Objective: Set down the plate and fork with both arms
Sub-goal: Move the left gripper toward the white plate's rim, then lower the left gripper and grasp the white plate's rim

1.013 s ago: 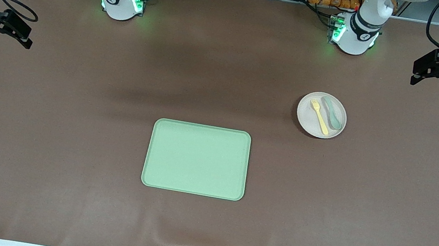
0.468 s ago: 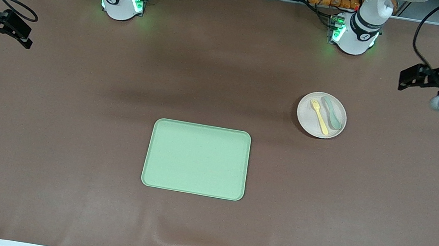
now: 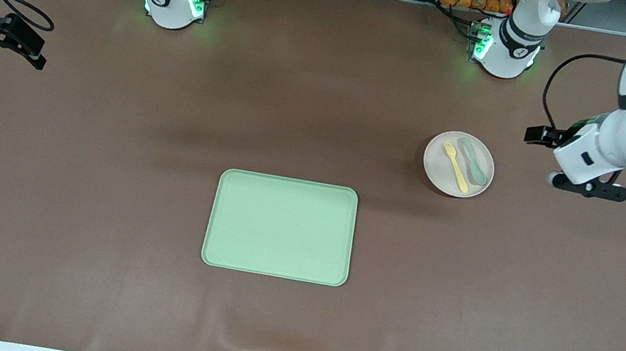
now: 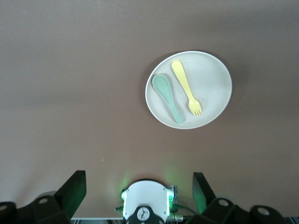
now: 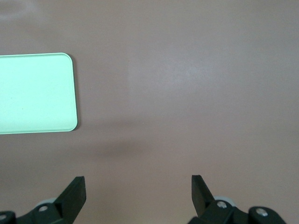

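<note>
the pale green tray lies nearest to the front camera, in the middle of the brown table. farther from the camera, toward the left arm's end, the off-white plate rests on the table, with the yellow fork and the green spoon side by side in it. the left gripper hangs over the table beside the plate, its fingers spread wide. the right gripper waits over the right arm's end, fingers also spread.
</note>
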Robot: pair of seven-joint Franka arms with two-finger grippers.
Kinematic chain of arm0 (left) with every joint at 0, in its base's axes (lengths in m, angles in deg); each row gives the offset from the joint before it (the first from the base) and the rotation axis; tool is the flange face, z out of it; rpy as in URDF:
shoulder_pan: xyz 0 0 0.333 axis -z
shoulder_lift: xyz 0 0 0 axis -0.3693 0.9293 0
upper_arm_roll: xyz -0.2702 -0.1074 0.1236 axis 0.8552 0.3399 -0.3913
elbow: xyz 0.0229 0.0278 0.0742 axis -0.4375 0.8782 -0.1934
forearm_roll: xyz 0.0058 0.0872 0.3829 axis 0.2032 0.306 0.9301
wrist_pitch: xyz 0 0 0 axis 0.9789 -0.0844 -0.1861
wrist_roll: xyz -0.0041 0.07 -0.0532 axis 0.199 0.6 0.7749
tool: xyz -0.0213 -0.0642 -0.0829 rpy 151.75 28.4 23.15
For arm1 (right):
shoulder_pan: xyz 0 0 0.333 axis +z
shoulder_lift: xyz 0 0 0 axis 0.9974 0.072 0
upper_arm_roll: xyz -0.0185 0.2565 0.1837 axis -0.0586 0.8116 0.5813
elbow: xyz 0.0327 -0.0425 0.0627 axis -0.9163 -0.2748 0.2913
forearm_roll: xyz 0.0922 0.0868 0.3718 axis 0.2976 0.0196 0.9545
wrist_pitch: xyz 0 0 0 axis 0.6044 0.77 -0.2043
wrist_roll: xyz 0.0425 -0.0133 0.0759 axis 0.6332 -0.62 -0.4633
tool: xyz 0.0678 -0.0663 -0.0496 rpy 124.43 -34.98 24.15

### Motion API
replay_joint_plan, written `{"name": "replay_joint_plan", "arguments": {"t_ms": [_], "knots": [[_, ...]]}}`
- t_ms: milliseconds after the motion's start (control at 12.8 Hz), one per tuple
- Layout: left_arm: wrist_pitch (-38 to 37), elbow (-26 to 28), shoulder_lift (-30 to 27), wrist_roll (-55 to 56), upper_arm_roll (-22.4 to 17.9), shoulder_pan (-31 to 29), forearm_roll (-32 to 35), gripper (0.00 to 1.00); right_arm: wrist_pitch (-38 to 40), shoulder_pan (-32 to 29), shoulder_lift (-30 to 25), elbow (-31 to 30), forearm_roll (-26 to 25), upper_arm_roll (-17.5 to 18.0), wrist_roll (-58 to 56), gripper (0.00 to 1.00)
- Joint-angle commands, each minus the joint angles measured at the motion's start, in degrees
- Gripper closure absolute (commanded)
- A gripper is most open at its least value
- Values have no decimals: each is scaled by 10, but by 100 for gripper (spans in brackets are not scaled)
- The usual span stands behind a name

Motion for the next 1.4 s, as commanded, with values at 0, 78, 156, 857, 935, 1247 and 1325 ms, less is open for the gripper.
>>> {"name": "replay_joint_plan", "arguments": {"t_ms": [0,78,156,857,935,1247,1325], "knots": [[102,115,-24,7,0,-3,-10,0,-2,-4,-9,-12,8,2,3,0],[155,158,-23,7,0,-3,-10,0,-3,-4,-9,-11,8,1,3,0],[210,197,-20,8,0,-4,-10,0,-3,-4,-6,-11,8,2,3,0],[431,275,134,19,-1,-36,-7,0,1,-5,-6,-11,9,1,3,0],[441,280,140,18,-1,-36,-6,0,2,-5,-6,-11,8,1,3,0],[450,279,151,19,-1,-36,-5,0,2,-5,-6,-11,9,1,3,0],[453,276,152,19,-1,-36,-5,0,2,-5,-6,-11,9,1,3,0]]}}
